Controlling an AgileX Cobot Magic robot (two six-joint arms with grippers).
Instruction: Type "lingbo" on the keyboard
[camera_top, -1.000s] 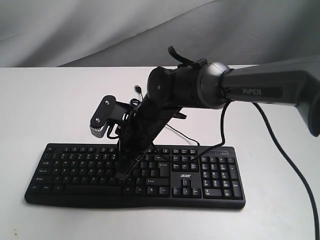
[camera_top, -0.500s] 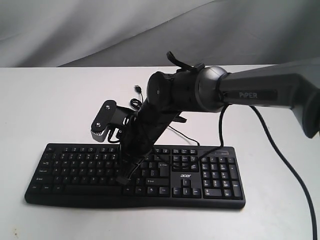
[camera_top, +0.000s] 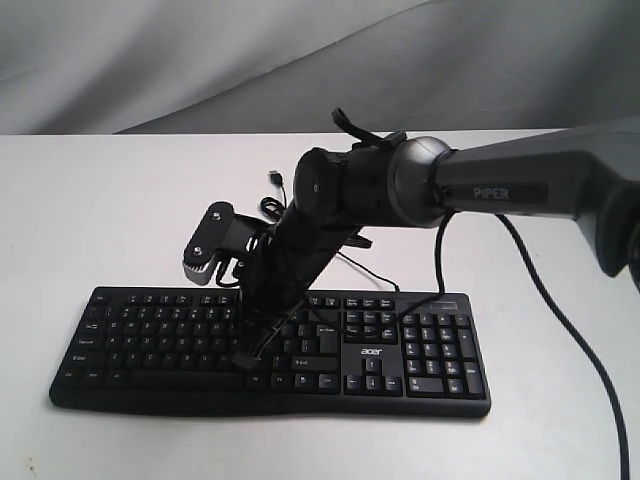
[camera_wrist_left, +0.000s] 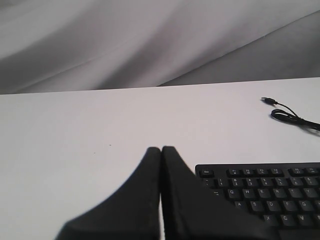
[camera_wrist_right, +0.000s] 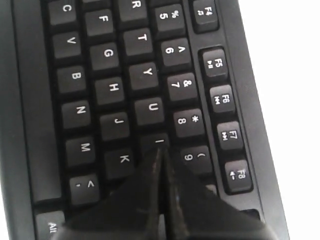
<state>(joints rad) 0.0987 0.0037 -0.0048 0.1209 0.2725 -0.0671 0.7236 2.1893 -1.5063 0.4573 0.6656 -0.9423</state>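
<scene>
The black keyboard with white legends and an acer logo lies across the white table. My right arm reaches over from the right, and my right gripper points down into the letter keys, left of the keyboard's middle. In the right wrist view the right gripper is shut with nothing in it. Its joined tips sit at the I key, between K and 9. My left gripper is shut and empty. It is held nearly level, short of the keyboard. It does not show in the exterior view.
The keyboard's thin black USB cable lies loose on the table behind the keyboard; the cable also shows in the left wrist view. A thick black arm cable trails down the right side. A grey cloth backdrop hangs behind the table.
My right arm's shut fingertip has dipped a little toward the keys. The keyboard has not moved.
</scene>
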